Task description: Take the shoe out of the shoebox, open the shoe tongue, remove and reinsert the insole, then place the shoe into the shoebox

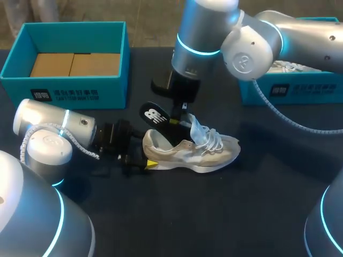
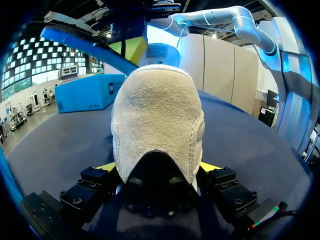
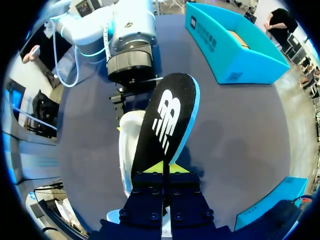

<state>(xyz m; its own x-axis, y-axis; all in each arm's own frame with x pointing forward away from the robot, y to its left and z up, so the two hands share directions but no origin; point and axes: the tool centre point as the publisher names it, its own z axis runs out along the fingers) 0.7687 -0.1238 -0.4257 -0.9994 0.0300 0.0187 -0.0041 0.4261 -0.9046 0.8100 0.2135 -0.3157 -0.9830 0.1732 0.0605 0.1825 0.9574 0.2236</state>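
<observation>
A beige sneaker (image 1: 187,152) stands upright on the dark table, toe to the right, white laces loose. My left gripper (image 1: 140,158) comes in low from the left and is shut on the heel (image 2: 157,120), one yellow tip on each side of it. My right gripper (image 1: 179,113) hangs above the shoe's opening, shut on a black insole (image 1: 155,114) with a white logo. In the right wrist view the insole (image 3: 167,125) stands up from the fingers, over the shoe (image 3: 131,145). Its blue underside (image 2: 85,47) shows past the heel.
An open teal shoebox (image 1: 69,80) with a cardboard insert stands at the back left. A second teal box (image 1: 289,88) at the back right holds another white shoe (image 1: 284,67). Dark table surface lies in front of the sneaker.
</observation>
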